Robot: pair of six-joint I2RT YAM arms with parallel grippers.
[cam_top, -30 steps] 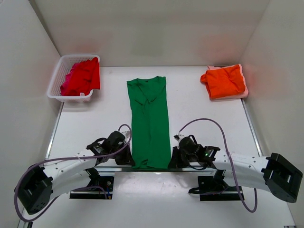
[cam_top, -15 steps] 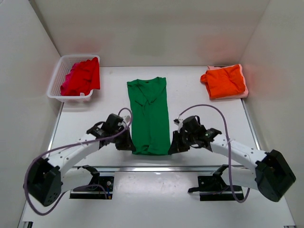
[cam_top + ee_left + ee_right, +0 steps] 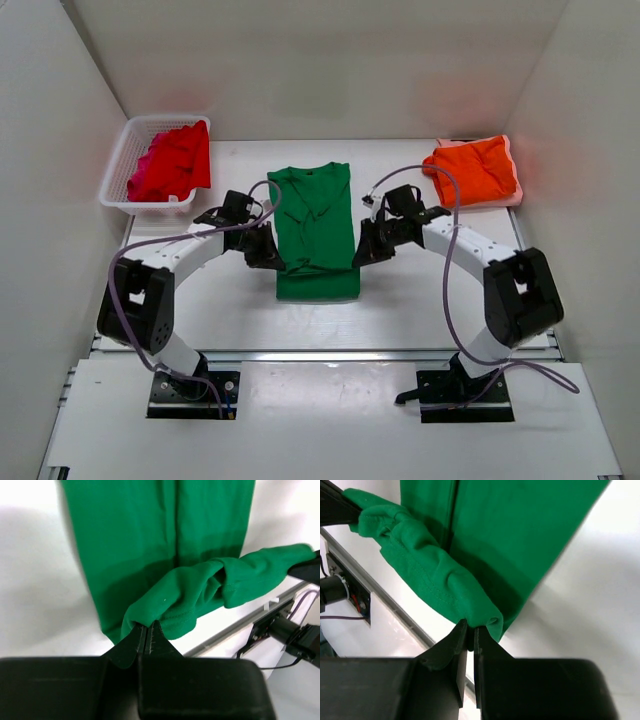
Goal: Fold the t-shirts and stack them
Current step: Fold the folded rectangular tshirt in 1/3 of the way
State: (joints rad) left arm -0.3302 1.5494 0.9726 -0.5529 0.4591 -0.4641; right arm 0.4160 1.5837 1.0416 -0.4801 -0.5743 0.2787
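Observation:
The green t-shirt (image 3: 315, 225) lies lengthwise in the middle of the table, its bottom part lifted and carried over the rest. My left gripper (image 3: 275, 262) is shut on the hem's left corner; in the left wrist view (image 3: 145, 627) the cloth bunches between the tips. My right gripper (image 3: 360, 258) is shut on the hem's right corner, also seen in the right wrist view (image 3: 471, 629). A folded orange t-shirt (image 3: 470, 170) lies at the back right. Red and magenta t-shirts (image 3: 170, 160) lie in the white basket (image 3: 125, 150).
The orange shirt rests on a pink sheet (image 3: 513, 190) by the right wall. White walls enclose the table on three sides. A metal rail (image 3: 400, 352) runs along the table's near edge.
Both grippers have moved away from the near edge toward the back, carrying the green shirt's hem up and over its lower half. The shirt's visible length has shortened.

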